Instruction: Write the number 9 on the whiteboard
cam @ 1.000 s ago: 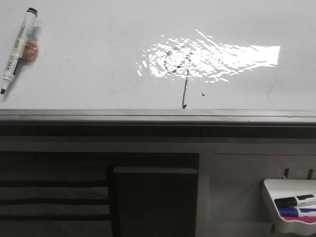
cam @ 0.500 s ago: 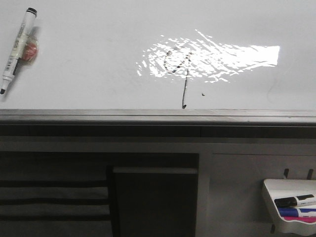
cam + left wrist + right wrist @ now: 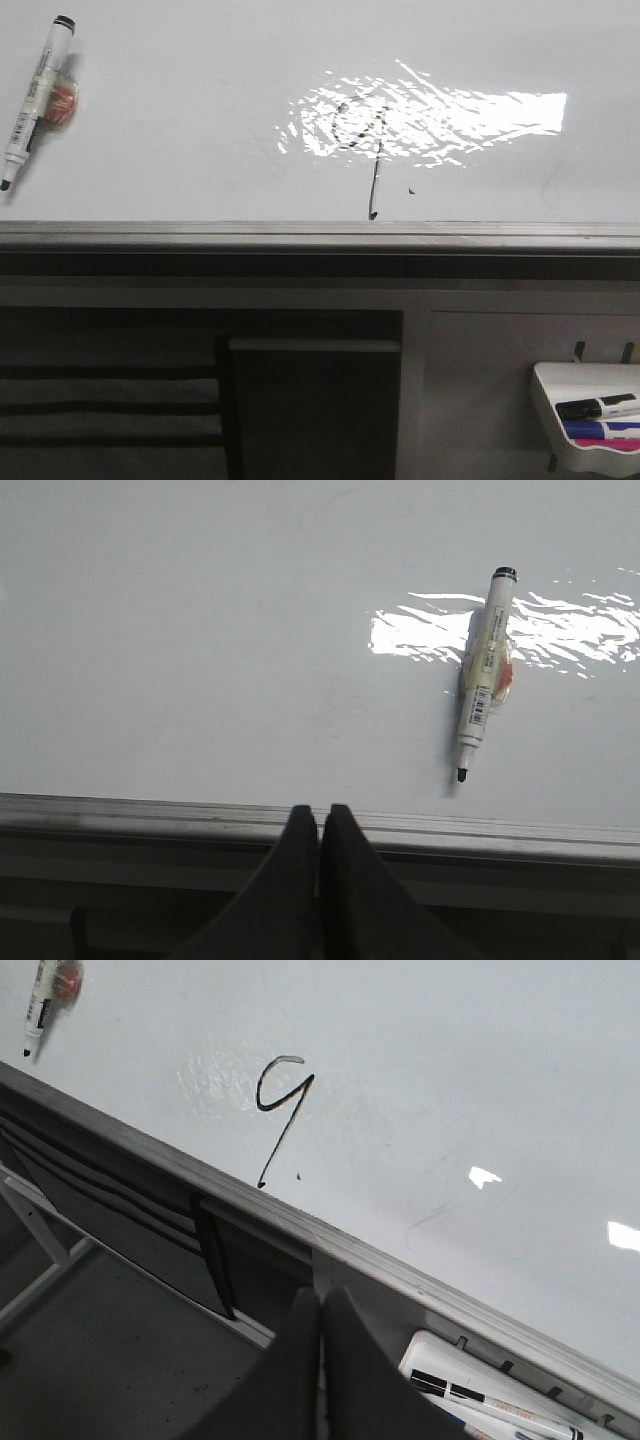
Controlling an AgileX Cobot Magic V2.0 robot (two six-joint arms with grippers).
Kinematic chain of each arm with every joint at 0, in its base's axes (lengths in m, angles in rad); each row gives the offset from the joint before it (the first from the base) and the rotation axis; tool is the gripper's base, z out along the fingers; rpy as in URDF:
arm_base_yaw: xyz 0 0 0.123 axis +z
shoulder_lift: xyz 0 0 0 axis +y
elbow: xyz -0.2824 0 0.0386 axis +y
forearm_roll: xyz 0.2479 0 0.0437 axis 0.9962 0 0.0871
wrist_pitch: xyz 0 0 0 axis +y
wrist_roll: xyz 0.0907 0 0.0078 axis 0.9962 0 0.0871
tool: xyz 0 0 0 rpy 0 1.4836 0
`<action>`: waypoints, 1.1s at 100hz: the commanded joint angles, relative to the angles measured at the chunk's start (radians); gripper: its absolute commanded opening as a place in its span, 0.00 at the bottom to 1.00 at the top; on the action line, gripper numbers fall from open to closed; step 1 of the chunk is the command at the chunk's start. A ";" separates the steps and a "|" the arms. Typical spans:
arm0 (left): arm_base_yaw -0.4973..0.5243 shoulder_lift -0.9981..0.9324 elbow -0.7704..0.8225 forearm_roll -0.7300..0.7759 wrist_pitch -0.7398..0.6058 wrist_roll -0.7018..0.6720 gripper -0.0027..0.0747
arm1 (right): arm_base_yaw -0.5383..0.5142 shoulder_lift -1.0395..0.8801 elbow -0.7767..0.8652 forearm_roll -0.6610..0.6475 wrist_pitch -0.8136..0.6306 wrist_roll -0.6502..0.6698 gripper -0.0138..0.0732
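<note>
The whiteboard fills the upper front view, with a glare patch and a grey edge rail. The number 9 is drawn in black, its loop faint in the glare and its tail hooked near the rail; it is clearer in the right wrist view. An uncapped white marker lies on the board at the far left, also in the left wrist view. My left gripper is shut and empty before the rail. My right gripper is shut and empty, below the rail. Neither shows in the front view.
A small orange-and-clear thing lies beside the marker. A tiny black speck sits right of the 9's tail. A white marker tray with several markers hangs at lower right, also in the right wrist view. Dark shelving stands below the board.
</note>
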 commanded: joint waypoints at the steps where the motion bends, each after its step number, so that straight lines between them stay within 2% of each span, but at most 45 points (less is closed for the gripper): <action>1: 0.001 -0.026 0.030 -0.010 -0.079 0.002 0.01 | -0.005 -0.007 -0.011 -0.012 -0.076 -0.005 0.08; 7: 0.001 -0.026 0.030 -0.010 -0.079 0.002 0.01 | -0.028 -0.046 0.015 -0.036 -0.090 -0.005 0.08; 14: 0.001 -0.026 0.030 -0.010 -0.079 0.002 0.01 | -0.106 -0.094 0.074 -0.027 -0.165 -0.005 0.08; 31: 0.001 -0.026 0.030 -0.010 -0.079 0.002 0.01 | -0.345 -0.258 0.327 -0.018 -0.495 -0.005 0.08; 45: 0.001 -0.026 0.030 -0.010 -0.079 0.002 0.01 | -0.459 -0.414 0.545 -0.018 -0.673 -0.005 0.08; 64: 0.001 -0.026 0.030 -0.010 -0.079 0.002 0.01 | -0.516 -0.569 0.713 0.019 -0.708 -0.005 0.08; 76: 0.001 -0.026 0.030 -0.010 -0.079 0.002 0.01 | -0.528 -0.585 0.784 0.033 -0.779 -0.005 0.08; 110: 0.001 -0.026 0.030 -0.010 -0.079 0.002 0.01 | -0.528 -0.585 0.782 0.040 -0.752 -0.005 0.08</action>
